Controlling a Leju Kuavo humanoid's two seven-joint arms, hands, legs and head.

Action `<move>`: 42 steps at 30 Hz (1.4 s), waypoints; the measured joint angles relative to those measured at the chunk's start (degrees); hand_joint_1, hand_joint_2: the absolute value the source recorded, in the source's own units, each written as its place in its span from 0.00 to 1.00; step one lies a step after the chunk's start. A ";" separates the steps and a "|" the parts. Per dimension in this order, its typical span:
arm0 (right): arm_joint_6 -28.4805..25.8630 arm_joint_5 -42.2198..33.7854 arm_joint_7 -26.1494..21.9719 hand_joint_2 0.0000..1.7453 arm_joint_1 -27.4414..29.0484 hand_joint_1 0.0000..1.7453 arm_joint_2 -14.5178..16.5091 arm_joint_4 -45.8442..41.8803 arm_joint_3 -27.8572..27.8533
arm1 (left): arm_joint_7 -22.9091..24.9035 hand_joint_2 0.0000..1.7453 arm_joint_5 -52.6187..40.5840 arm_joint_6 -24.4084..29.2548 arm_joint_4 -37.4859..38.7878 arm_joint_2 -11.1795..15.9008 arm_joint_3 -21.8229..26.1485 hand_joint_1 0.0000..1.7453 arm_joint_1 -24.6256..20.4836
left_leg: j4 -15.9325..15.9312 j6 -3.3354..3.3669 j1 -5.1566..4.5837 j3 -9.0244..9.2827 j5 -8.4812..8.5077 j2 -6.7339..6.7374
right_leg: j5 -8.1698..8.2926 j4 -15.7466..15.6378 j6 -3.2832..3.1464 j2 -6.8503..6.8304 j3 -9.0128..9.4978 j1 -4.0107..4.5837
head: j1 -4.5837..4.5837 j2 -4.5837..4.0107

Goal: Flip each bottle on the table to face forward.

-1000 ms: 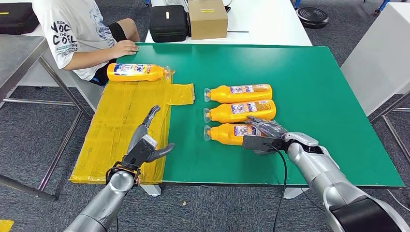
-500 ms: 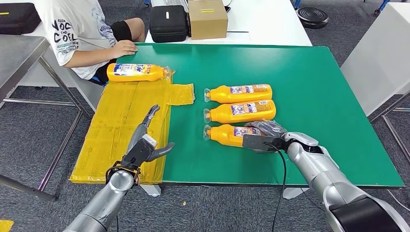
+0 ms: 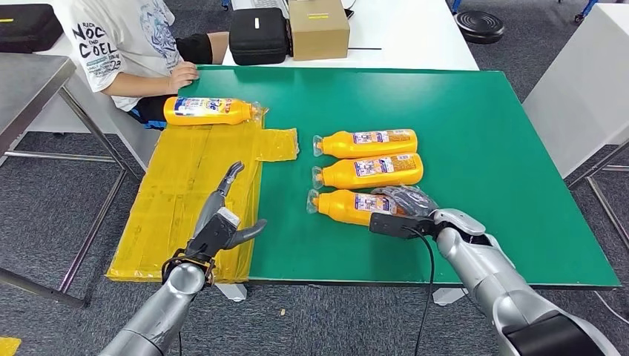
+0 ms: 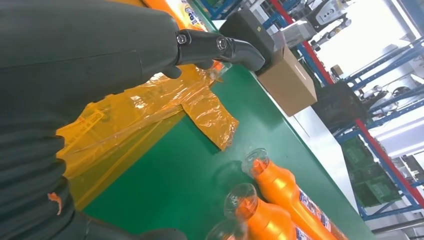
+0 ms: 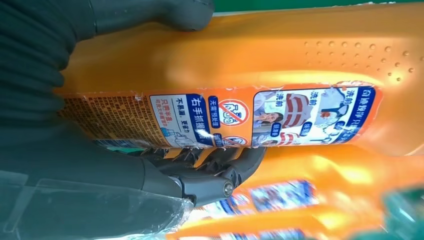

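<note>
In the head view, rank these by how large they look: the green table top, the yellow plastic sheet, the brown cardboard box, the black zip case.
1. Green table top, largest by far.
2. Yellow plastic sheet, clearly next.
3. Brown cardboard box and black zip case: look much alike in size, and both lie far from the camera, so I leave them unranked.

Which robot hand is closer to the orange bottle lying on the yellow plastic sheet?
The left hand. It hovers over the yellow plastic sheet, well short of that orange bottle. The right hand grips another bottle across the green table.
</note>
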 joint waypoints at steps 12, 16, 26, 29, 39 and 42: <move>-4.80 -4.27 -2.73 1.00 13.76 1.00 5.73 -22.60 -10.40 | 0.34 1.00 12.84 -10.00 -3.06 0.01 3.73 0.00 2.03 | -0.02 -0.02 0.08 -0.09 -0.02 -0.03 | -0.04 -0.01 -0.04 -0.02 -0.07 0.09 | 0.01 0.00; -5.59 -5.31 -3.53 1.00 15.85 1.00 6.75 -25.12 -13.05 | 2.71 1.00 24.48 -21.25 -4.52 0.14 5.68 0.00 2.99 | -0.02 -0.01 0.05 -0.09 -0.02 -0.03 | -0.04 -0.01 -0.03 -0.02 -0.07 0.04 | 0.01 0.00; -5.94 -6.07 -5.45 1.00 18.40 1.00 9.95 -26.06 -16.80 | 6.73 1.00 39.61 -34.57 -8.00 1.10 7.35 0.00 5.12 | -0.02 -0.02 0.10 -0.09 -0.02 -0.01 | -0.04 -0.01 -0.04 -0.01 -0.10 0.12 | 0.01 0.00; -5.30 -6.40 -6.48 1.00 19.11 1.00 11.29 -26.00 -16.83 | 6.85 1.00 39.54 -34.39 -8.25 1.09 7.23 0.00 5.10 | -0.02 -0.02 0.10 -0.08 -0.02 0.01 | -0.04 -0.01 -0.04 0.00 -0.11 0.12 | 0.01 0.00; -2.19 -8.34 -9.04 1.00 19.76 1.00 18.04 -22.04 -13.57 | 5.60 1.00 36.17 -30.87 -7.62 -0.37 4.08 0.00 3.09 | -0.02 -0.03 0.11 -0.08 -0.02 0.01 | -0.04 -0.01 -0.04 0.00 -0.11 0.12 | 0.01 0.00; -1.87 -9.17 -9.23 1.00 19.39 1.00 19.33 -19.99 -12.48 | 5.40 1.00 35.64 -30.46 -7.24 -0.89 3.27 0.00 2.54 | -0.02 -0.03 0.10 -0.09 -0.02 0.01 | -0.04 -0.01 -0.04 0.00 -0.11 0.12 | 0.01 0.00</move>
